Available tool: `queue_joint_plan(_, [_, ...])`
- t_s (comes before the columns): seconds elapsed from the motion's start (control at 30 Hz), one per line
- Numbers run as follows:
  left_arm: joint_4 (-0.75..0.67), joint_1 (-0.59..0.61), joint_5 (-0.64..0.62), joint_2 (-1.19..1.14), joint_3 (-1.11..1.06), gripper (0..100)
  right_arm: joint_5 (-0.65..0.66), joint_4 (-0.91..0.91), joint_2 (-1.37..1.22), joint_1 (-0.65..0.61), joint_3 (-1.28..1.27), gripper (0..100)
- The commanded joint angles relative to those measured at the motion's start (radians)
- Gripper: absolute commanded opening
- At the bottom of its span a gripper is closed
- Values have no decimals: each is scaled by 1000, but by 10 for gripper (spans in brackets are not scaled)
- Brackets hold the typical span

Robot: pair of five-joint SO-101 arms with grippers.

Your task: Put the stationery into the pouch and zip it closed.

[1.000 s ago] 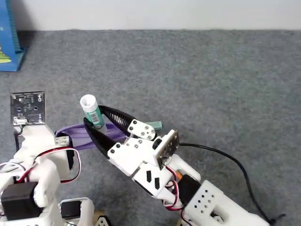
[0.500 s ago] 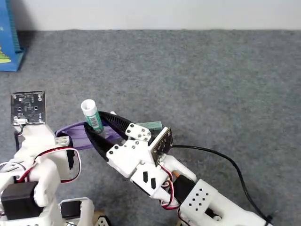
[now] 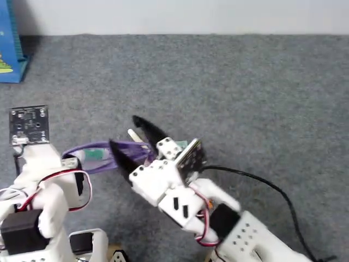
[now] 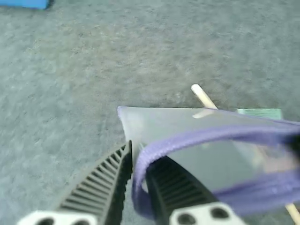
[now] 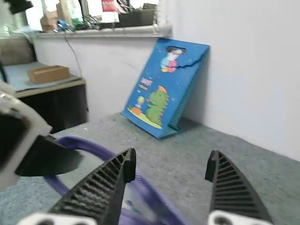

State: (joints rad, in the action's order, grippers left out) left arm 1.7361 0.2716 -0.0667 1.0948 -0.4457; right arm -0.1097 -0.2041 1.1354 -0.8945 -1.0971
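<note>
High view first: we see the pouch held up at its left end over the grey, carpet-like tabletop, near its front edge and between the two arms. It has a clear wall and a purple rim. A green patch shows through the wall, but we cannot tell what it is.

From the left wrist view we see the left pincer closed on the pouch, with the purple rim pinched between its ribbed black fingers. A pale stick pokes out past the far edge of the pouch. We cannot tell whether the rest of it lies inside the pouch or under it. A flat green piece lies on the tabletop just beyond the pouch.

From above, the right pincer stands over the end of the pouch away from the left arm. One black finger is on each side of the pale stick.

From the right wrist view we see the right pincer spread wide with nothing between its fingers. The purple rim of the pouch curves below it.

A blue bag with a cartoon dinosaur leans against the white wall. From above it sits at the far left corner, well apart from the pouch.
</note>
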Motion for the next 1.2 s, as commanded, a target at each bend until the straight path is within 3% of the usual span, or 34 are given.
queue_joint_plan(0.0, [17,77,0,-8,2,13,-25,-262,77,111,153,235])
queue_joint_plan(0.17, [17,146,25,-8,2,13,-66,-527,74,278,209,234])
queue_joint_plan(0.37, [17,219,43,-8,2,13,-38,-691,-21,360,199,234])
queue_joint_plan(0.67, [17,253,68,-8,1,13,66,-690,-414,361,218,233])
queue_joint_plan(0.9, [17,252,68,-8,-12,13,163,-558,-751,364,276,233])
queue_joint_plan(1.17, [15,250,69,-8,-31,13,175,-536,-1049,366,480,233])
